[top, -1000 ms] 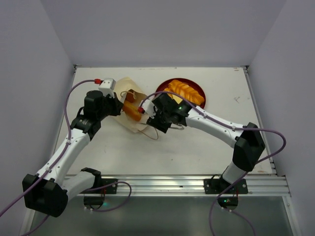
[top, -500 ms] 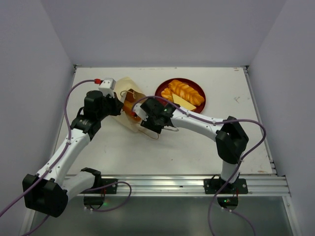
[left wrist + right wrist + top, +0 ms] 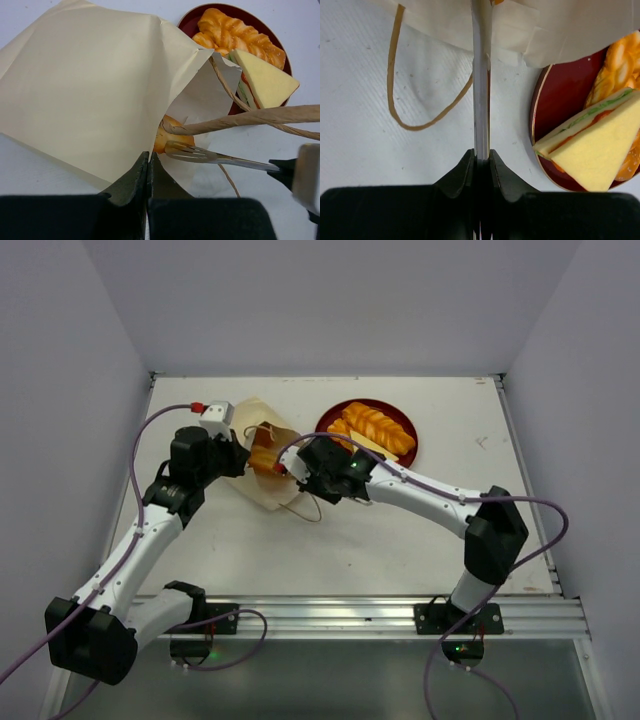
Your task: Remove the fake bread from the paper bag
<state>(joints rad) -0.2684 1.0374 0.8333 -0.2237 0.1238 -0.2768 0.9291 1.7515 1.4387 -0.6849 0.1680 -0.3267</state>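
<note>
Left tool (image 3: 149,160) of mine is closed, pinching the edge of the paper bag (image 3: 90,95), which lies on the bench (image 3: 355,125). Inside the bag's mouth sits an orange bun (image 3: 165,141), with the tips of the metal tongs against it. Right of the bag, my right tool (image 3: 481,156) is clamped on the tongs. Beyond the bag's mouth, a red plate (image 3: 189,24) holds the long roll (image 3: 240,35) and the sandwich slice (image 3: 262,80).

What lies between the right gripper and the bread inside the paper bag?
Metal tongs: the right gripper squeezes their arms and their tips reach the bread, as the left wrist view shows.
</note>
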